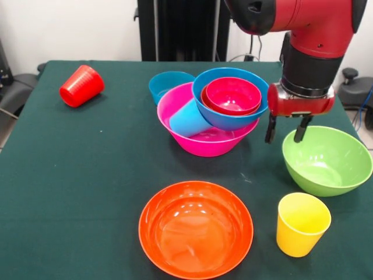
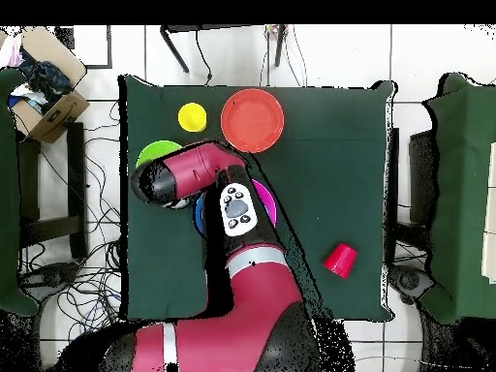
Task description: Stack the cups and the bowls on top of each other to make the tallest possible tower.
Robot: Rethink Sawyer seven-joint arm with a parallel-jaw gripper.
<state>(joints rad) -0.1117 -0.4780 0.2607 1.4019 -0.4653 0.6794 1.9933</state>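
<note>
Gripper (image 1: pixel 286 129) empty, fingers apart, hovering between tower (image 1: pixel 213 116) and green bowl (image 1: pixel 327 160). Light blue cup (image 1: pixel 189 118) lies tilted in pink bowl (image 1: pixel 204 142).

The red-and-black arm's gripper (image 1: pixel 287 129) hangs open and empty, just above the far rim of the large green plastic bowl (image 1: pixel 327 160). Beside it sits the large pink plastic bowl (image 1: pixel 205 142), holding a tipped light blue tumbler (image 1: pixel 189 119) and a tilted blue bowl (image 1: pixel 231 119) with a small orange bowl's rim (image 1: pixel 205 101) and a small red bowl (image 1: pixel 233 95) nested inside.
</note>
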